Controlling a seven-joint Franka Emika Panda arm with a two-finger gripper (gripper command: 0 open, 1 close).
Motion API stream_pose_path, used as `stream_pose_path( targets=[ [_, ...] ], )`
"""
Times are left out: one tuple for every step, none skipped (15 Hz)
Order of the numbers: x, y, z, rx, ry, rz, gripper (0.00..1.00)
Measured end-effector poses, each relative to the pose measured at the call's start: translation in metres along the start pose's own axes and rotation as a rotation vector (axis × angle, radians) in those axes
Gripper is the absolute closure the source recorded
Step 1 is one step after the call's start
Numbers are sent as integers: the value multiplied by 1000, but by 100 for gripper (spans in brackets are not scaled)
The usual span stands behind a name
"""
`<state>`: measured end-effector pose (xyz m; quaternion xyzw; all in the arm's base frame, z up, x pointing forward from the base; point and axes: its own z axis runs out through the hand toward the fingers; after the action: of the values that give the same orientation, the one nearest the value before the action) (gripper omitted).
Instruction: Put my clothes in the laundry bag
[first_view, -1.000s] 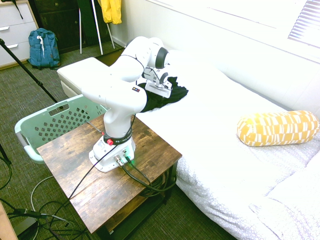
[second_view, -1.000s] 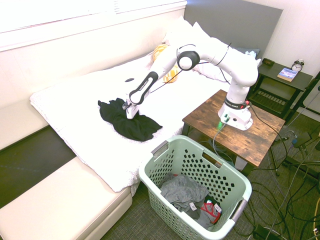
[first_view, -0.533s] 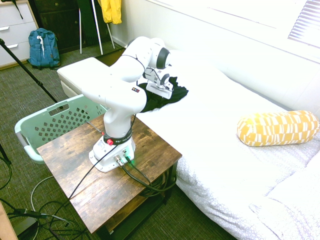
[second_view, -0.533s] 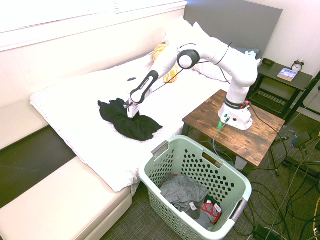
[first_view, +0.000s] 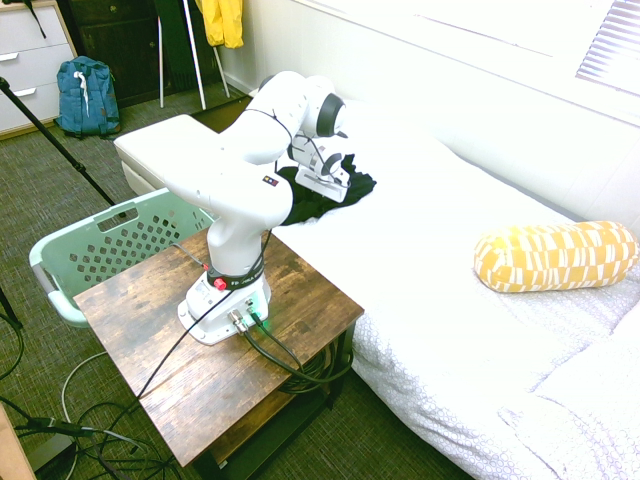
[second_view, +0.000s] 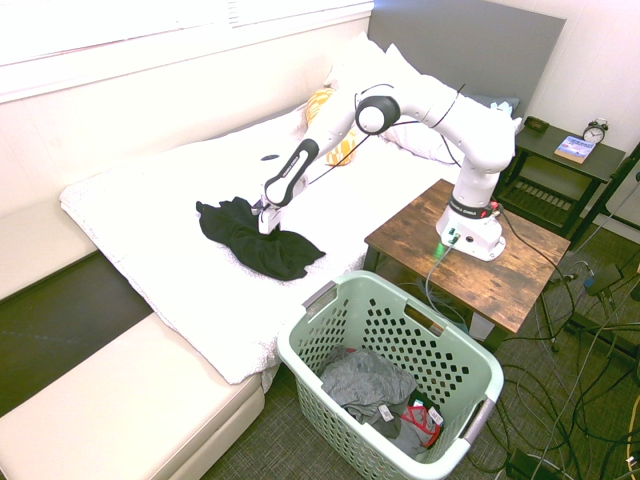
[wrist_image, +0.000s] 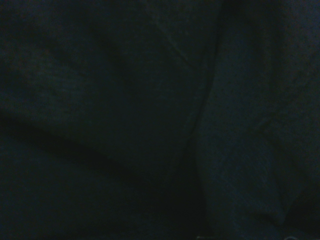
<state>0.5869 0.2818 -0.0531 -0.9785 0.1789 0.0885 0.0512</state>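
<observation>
In the second exterior view, a long cream bench (second_view: 120, 420) lies at the left, along the foot of the bed (second_view: 170, 210) with its white cover. On this cover, near the middle of the bed's front edge, lies a crumpled black garment (second_view: 250, 240). The white arm reaches out over the bed and the gripper (second_view: 264, 222) points steeply down onto the garment, at its upper right part. Its tips are sunk into the dark cloth, so I cannot tell if they stand apart or are pressed together on the fabric. The wrist view shows only dark folded cloth (wrist_image: 150, 110) very close. Below the garment, on the green carpet just beside the bed, stands the mint-green laundry basket (second_view: 480, 365) with holes in its sides. Inside it lie a grey garment (second_view: 365, 380) and a small red and green item (second_view: 425, 418). To the right of the basket is the wooden side table (second_view: 520, 270). Further right, against the wall, a dark nightstand (second_view: 555, 150) carries a book (second_view: 576, 148) and a small alarm clock (second_view: 596, 131). A yellow patterned cushion (second_view: 322, 100) lies at the head of the bed, partly behind the arm.
</observation>
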Motion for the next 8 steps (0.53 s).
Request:
stream_pose_path(
  targets=[
    [-2,3,-1,5,-1,-1,100],
    [-5,5,-2,11,-2,2,100],
    [-10,8,-4,14,0,1,100],
    [-15,10,-9,7,-3,-4,100],
    [-21,10,-19,-5,-2,-9,100],
    [-29,5,-36,-13,8,-20,100],
    [-41,-7,-57,-14,27,-34,100],
    [-57,-23,-80,-12,50,-48,100]
  ],
)
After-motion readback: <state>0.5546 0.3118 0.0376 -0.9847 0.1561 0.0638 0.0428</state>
